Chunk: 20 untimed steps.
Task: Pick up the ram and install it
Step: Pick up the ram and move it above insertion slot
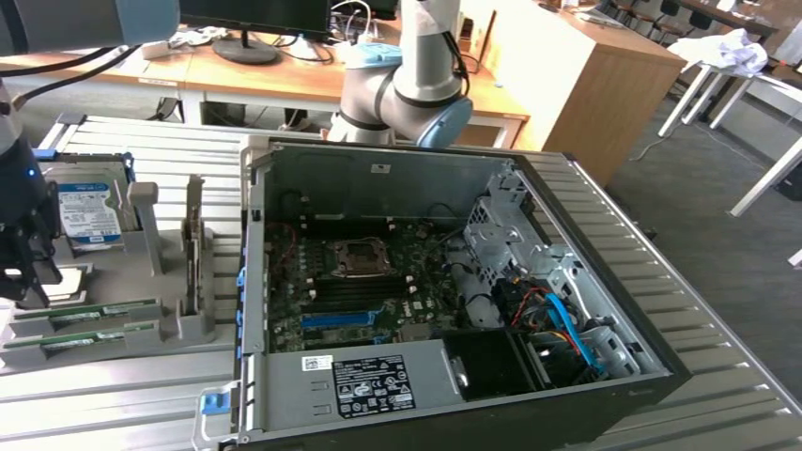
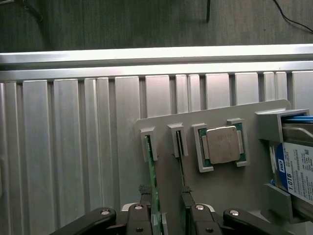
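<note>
Two green ram sticks stand on edge in the slots of a grey holder (image 2: 220, 186). In the wrist view one ram (image 2: 153, 171) runs between my fingertips, close beside one finger (image 2: 143, 203). The other ram (image 2: 181, 159) lines up with the opposite finger (image 2: 187, 203). My gripper (image 2: 165, 204) is open, straddling the first stick without clamping it. In the exterior view the gripper (image 1: 23, 282) hangs at the far left, over the end of the two rams (image 1: 100, 313) (image 1: 94, 338).
A square silver processor chip (image 2: 224, 145) and a blue-labelled hard drive (image 2: 296, 171) sit on the same holder. The open computer case (image 1: 376, 178) lies at the middle of the slatted metal table (image 1: 701, 310), with its motherboard memory slots (image 1: 345, 305) below the processor socket (image 1: 363, 258).
</note>
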{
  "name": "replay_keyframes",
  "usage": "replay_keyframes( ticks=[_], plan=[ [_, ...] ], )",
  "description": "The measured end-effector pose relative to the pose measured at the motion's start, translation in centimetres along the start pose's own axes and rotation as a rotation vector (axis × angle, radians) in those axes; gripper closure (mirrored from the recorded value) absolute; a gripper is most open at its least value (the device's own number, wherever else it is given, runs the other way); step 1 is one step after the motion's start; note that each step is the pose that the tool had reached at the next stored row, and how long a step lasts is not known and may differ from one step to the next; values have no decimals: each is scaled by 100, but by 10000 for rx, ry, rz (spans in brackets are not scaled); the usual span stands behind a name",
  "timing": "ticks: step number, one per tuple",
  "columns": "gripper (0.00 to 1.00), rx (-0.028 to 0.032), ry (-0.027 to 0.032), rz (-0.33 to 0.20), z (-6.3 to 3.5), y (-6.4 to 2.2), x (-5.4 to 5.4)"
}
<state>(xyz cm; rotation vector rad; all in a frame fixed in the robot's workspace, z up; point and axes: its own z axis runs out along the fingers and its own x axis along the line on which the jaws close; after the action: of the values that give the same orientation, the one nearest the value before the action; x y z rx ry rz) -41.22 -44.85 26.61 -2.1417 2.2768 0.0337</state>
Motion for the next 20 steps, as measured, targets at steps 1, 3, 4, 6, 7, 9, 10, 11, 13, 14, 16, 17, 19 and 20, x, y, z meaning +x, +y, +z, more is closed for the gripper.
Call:
replay_keyframes(
  ticks=[1,3,4,6,7,9,10,11,13,14,16,17,19,20],
  plan=[
    [64,-1,1,0,5,-2,7],
    [64,-1,1,0,17,-7,19],
    [64,-2,1,0,24,-9,25],
    [64,-1,2,0,36,-14,36],
    [64,-3,2,0,41,-17,38],
    [64,-4,3,-2,52,-29,40],
    [64,-2,2,-3,59,-40,40],
    [64,-1,1,-4,65,-53,39],
    [64,-2,2,-8,76,-76,38],
    [64,-2,2,-11,81,-87,37],
    [64,-3,2,-20,92,-108,36],
    [64,-3,2,-26,97,-117,36],
    [64,-2,0,-50,109,-135,35],
    [64,-3,1,-115,116,-142,35]
  ],
)
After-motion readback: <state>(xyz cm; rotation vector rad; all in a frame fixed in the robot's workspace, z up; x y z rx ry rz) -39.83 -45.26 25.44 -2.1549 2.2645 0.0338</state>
